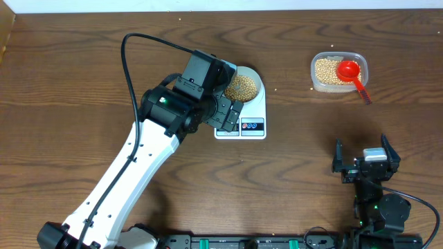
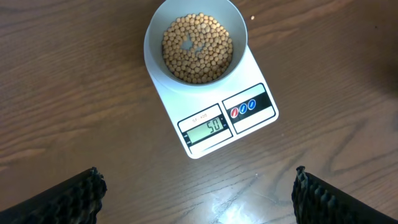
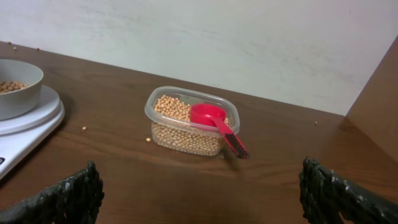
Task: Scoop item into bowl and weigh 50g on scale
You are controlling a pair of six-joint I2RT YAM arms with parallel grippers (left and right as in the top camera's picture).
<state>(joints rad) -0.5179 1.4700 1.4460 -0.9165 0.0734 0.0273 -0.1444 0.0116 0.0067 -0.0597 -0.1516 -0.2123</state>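
Observation:
The pale bowl (image 2: 196,46) holds tan beans (image 2: 198,48) and stands on the white scale (image 2: 245,74); its display (image 2: 205,129) reads 50. In the overhead view the bowl (image 1: 243,86) and scale (image 1: 250,127) lie partly under my left arm. My left gripper (image 2: 199,199) is open and empty above the front of the scale. My right gripper (image 3: 199,193) is open and empty, near the front right (image 1: 365,155). The bowl (image 3: 17,87) also shows at the left of the right wrist view.
A clear plastic tub (image 1: 338,71) of beans stands at the back right with a red scoop (image 1: 351,72) resting in it, handle over the rim; it also shows in the right wrist view (image 3: 186,121). A few stray beans lie on the wood (image 3: 84,128).

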